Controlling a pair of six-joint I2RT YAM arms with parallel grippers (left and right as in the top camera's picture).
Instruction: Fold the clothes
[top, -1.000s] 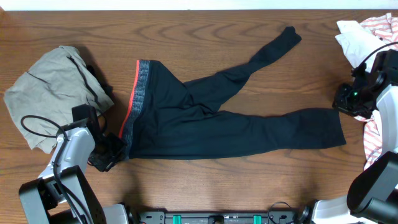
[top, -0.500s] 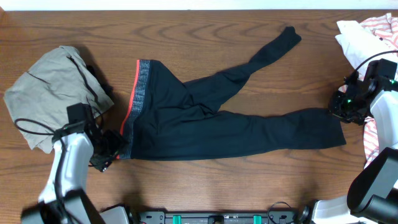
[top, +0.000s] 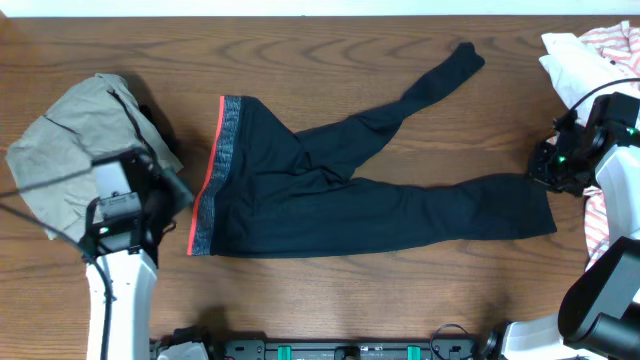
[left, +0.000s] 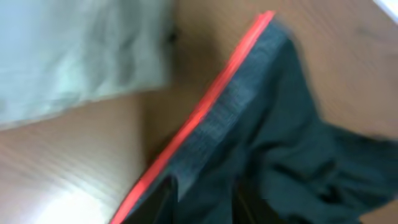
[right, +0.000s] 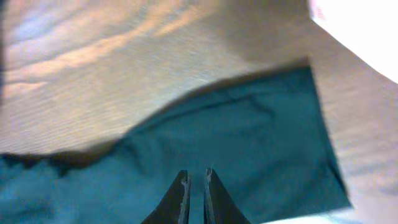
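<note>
while looking from overhead, finds the leggings (top: 300, 215) spread flat beside the khaki garment (top: 70, 150), waistband (top: 215, 170) toward it, left gripper (left: 206, 205) parted near that waistband, right gripper (right: 196, 186) nearly pinched, empty, over the far cuff (top: 535, 208).

The table (top: 330, 60) is brown wood with wavy grain lines, smooth and a little shiny where the light hits it. The leggings (top: 380, 215) are soft black cloth, matt and thin with small wrinkles, and their waistband (top: 222, 160) is a thicker grey speckled knit with a bright red edge. The khaki garment (top: 70, 140) is dull, crumpled cloth, the white and striped clothes (top: 585, 50) are light cloth too, and the right gripper (right: 196, 177) looks like dark, matt plastic.
</note>
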